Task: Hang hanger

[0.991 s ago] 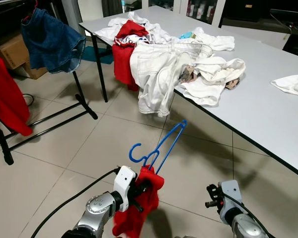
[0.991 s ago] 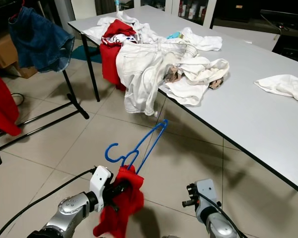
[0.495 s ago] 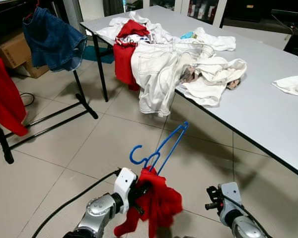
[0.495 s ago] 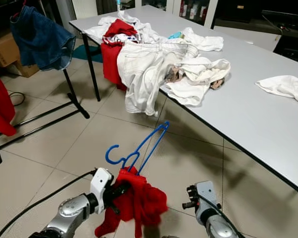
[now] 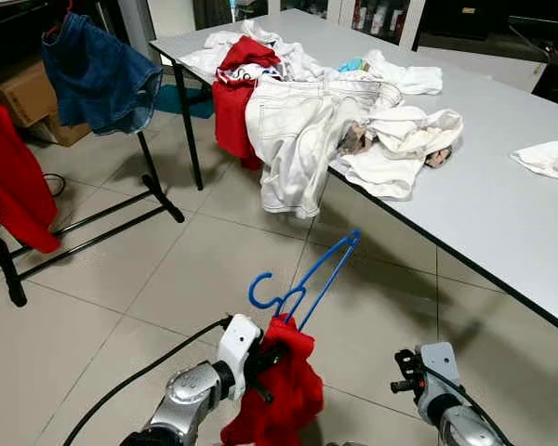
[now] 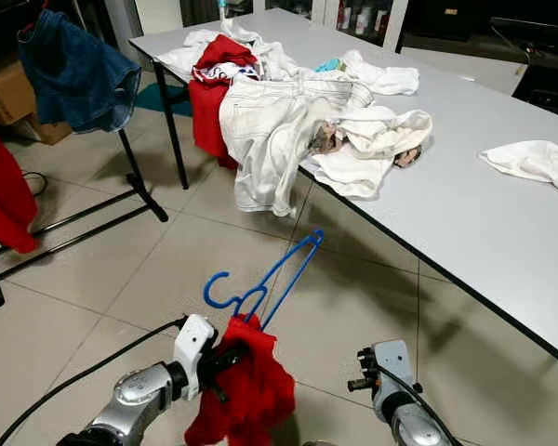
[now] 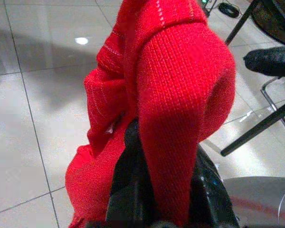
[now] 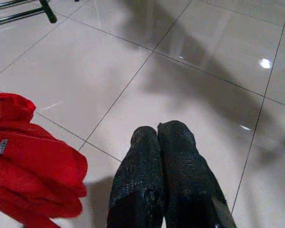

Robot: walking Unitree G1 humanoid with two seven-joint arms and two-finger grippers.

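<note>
The left gripper, low at about 7 o'clock in the head views, is clamped on a blue hanger with a red knit garment bunched around its fingers; the hanger's hook curls up at 11 o'clock from the grip and its long bar points toward 1 o'clock, at the table. Half a second ago the red cloth was flung out toward the right gripper; now it has dropped back into a hanging bundle and the hanger rides at about the same height. I judge the load is settling while the hanging itself is not yet begun: the rack with the denim piece stands well apart at 10 o'clock. The right gripper idles over the tiles, fingers pressed together, holding nothing. In the left wrist view red knit buries the fingers, so where they pinch the hanger is hidden, and the rack's top rail is cut off.
</note>
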